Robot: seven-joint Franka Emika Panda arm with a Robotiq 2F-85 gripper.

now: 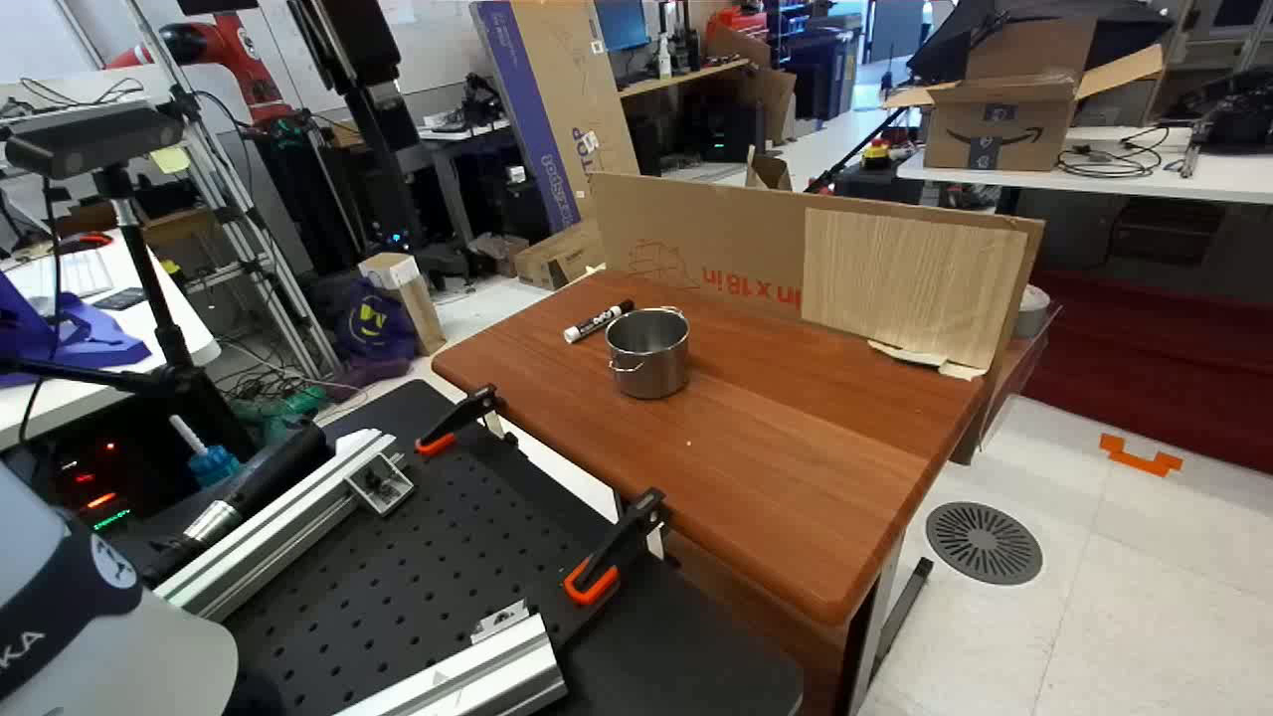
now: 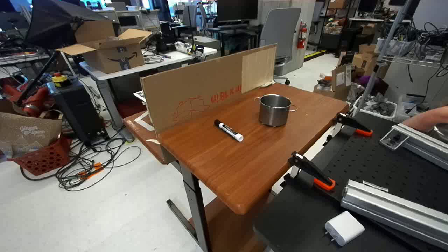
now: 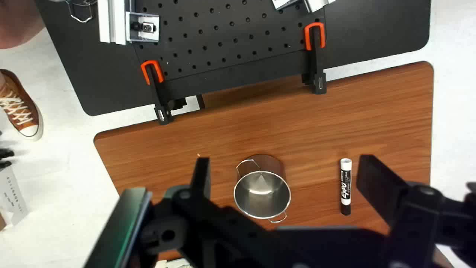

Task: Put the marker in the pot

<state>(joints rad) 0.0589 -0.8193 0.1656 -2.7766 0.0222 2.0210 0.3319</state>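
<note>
The marker, a black and white pen with a black cap, lies on the brown table in both exterior views (image 1: 599, 321) (image 2: 228, 130) and in the wrist view (image 3: 346, 186). The pot, a shiny grey metal cylinder with wire handles, stands upright beside it in both exterior views (image 1: 648, 356) (image 2: 274, 111) and in the wrist view (image 3: 262, 195). Its visible inside shows bare metal. The marker and pot are apart. My gripper (image 3: 285, 160) is wide open and empty, high above the table, with both things showing between its fingers. The gripper is at the top left in the first exterior view and out of view in the second.
The brown table (image 1: 776, 467) has a cardboard panel (image 1: 696, 234) standing along one long edge. Opposite it is a black perforated board (image 1: 428, 557) with orange-tipped clamps (image 1: 617, 547) and metal rails. A white charger (image 2: 344, 227) lies on the black surface.
</note>
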